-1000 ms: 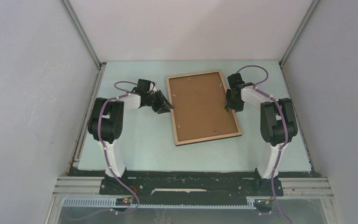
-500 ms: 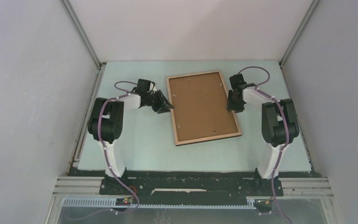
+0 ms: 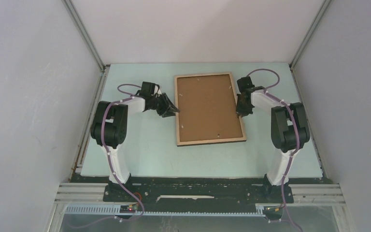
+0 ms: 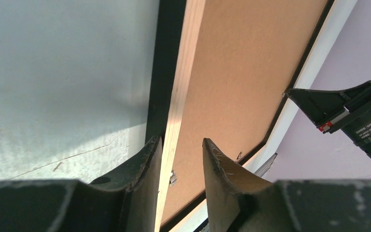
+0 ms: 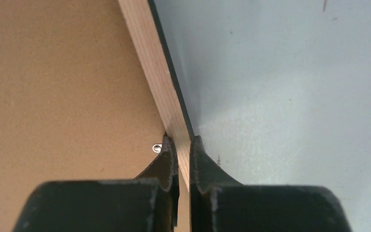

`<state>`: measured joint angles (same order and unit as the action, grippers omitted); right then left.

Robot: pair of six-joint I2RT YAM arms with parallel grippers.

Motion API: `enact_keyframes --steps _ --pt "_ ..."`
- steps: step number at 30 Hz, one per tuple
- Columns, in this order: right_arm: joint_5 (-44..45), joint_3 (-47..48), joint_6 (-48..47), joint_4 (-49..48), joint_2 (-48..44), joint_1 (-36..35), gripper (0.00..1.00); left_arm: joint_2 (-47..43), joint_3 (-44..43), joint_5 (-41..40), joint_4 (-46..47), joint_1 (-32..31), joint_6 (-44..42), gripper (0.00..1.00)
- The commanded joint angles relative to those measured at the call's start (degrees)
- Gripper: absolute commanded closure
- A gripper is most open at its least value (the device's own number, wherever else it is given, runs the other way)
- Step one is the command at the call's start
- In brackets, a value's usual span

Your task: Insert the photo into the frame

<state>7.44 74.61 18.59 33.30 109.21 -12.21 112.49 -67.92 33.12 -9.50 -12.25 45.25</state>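
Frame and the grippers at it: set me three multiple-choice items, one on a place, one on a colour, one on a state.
1. Where does the right gripper meet the frame?
A. at its right rim
B. at its near rim
C. over its middle

2. What colour is the backing board?
A. white
B. brown
C. blue

3. How is the right gripper?
A. wide open
B. shut on nothing
C. shut on the rim

Key:
1 A, the top view puts it at the right-hand rim.
2 B, the board is plain brown in every view.
3 C, the right wrist view shows its fingers pinching the light wood rim.
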Motion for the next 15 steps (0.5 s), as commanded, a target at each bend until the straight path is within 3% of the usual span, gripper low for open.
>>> enact_keyframes --steps 1,3,7,11,15 --pt "-3.19 -0.14 7.85 -2.44 -0.28 -1.45 0.96 -3.34 1.55 1.14 1.32 0.29 0.8 0.62" --pt "-2.65 1.51 6.91 -1.06 -0.57 -1.34 0.86 -3.33 1.5 1.15 1.37 0.3 0.81 0.62" --pt "-3.3 3.09 4.49 0.43 -2.2 -0.33 0.55 -3.26 1.65 0.83 1.34 0.38 0.67 0.62" --pt "-4.9 2.47 3.46 1.54 -5.69 0.18 0.35 -3.06 1.74 0.28 1.33 0.46 0.39 0.62" --pt "-4.93 -4.02 4.61 0.9 -13.8 -1.6 0.22 -2.77 1.91 0.17 1.13 0.47 0.07 0.6"
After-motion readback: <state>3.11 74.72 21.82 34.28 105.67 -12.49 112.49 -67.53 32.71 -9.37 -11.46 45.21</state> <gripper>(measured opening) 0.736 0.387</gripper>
